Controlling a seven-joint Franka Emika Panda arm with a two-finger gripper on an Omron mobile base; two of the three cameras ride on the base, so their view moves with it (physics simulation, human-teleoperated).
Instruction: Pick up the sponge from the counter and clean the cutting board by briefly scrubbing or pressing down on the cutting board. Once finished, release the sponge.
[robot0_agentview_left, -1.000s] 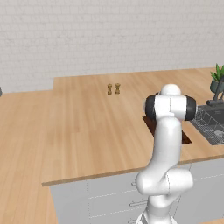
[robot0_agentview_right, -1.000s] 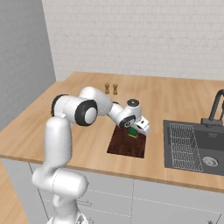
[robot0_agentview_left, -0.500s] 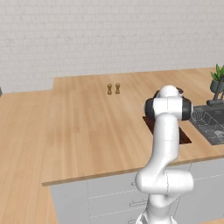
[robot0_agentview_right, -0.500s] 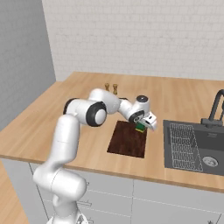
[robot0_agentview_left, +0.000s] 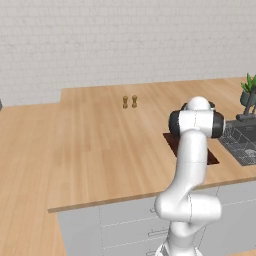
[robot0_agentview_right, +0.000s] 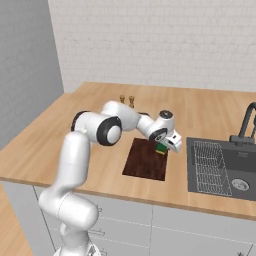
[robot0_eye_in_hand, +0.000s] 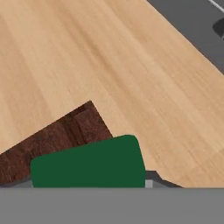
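Note:
My gripper (robot0_agentview_right: 165, 146) is shut on the sponge (robot0_agentview_right: 161, 149), a small block with a dark green top and a yellow underside. It sits low over the far right corner of the dark reddish-brown cutting board (robot0_agentview_right: 145, 161). In the hand view that corner of the cutting board (robot0_eye_in_hand: 61, 138) shows just past the green sponge, with light wood counter (robot0_eye_in_hand: 131, 65) beyond. Whether the sponge touches the board I cannot tell. In the left base view my arm hides most of the cutting board (robot0_agentview_left: 171, 142).
A dark sink with a wire-grid rack (robot0_agentview_right: 207, 167) and a black faucet (robot0_agentview_right: 245, 127) lies just right of the board. Two small shakers (robot0_agentview_right: 126, 100) stand at the back of the counter. A potted plant (robot0_agentview_left: 248, 92) stands at the far right.
The gripper with the sponge has slid from the middle of the board toward its far right corner, and the elbow has swung over to follow. The jaws have tightened slightly.

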